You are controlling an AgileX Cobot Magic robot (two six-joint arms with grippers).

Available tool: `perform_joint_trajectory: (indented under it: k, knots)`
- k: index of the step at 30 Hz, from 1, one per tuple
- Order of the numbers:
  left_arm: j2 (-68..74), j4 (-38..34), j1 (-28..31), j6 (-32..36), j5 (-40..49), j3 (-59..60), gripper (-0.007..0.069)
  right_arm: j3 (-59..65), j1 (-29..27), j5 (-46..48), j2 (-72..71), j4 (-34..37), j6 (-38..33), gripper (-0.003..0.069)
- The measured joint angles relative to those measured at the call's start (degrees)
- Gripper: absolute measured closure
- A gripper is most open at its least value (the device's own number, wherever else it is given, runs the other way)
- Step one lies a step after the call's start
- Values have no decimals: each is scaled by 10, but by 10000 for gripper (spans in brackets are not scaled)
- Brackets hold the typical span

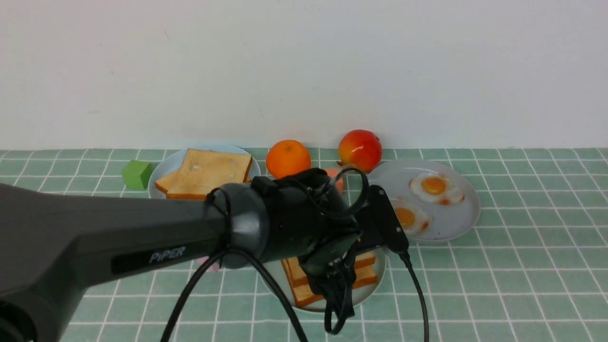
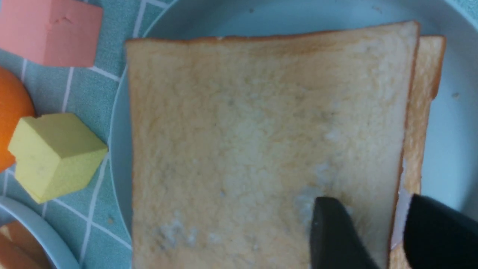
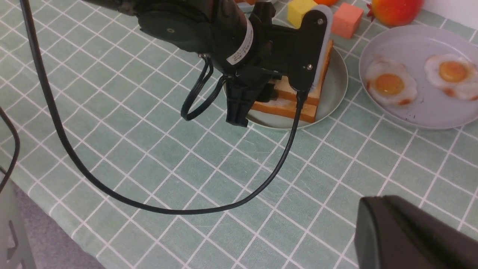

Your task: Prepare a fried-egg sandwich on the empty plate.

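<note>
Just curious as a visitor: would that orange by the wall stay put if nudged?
Probably not: the orange looks round and smooth, so it would likely roll on the flat tablecloth. The yellow block close by and the wall behind might stop it.

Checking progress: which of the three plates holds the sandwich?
The nearest, greener plate under the left arm; the farther two hold loose toast and fried eggs.

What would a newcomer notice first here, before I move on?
The bulky black left arm stretches across the front view, hiding much of the scene's middle. Under its fingers a golden-brown toast sandwich sits on the round mint-green plate, a white sliver peeking between the slices. To the right, two orange-yolked fried eggs lie on a pale blue-grey plate.
</note>
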Motion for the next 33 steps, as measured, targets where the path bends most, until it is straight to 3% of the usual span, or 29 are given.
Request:
perform_joint_trajectory:
  k: [5,18,20,24,26,31,33]
  knots:
    - [0,-2,0,0,5,0,267,0,0,0,0,2,0,645]
    - [-143,-101,0,-45,24,2,269,0,0,0,0,2,0,645]
    - [-206,-138,-3,-54,34,5,330,0,0,0,-1,2,1,645]
    - [-361,-181,-12,-86,41,27,561,0,0,5,-17,-4,14,645]
    - [-460,-194,-12,-98,24,69,638,0,0,16,-30,-21,28,645]
    - [-676,-217,-12,-117,-68,222,638,1,0,40,-76,-89,93,656]
    - [-813,-224,-12,-129,-167,359,638,6,0,50,-110,-135,145,659]
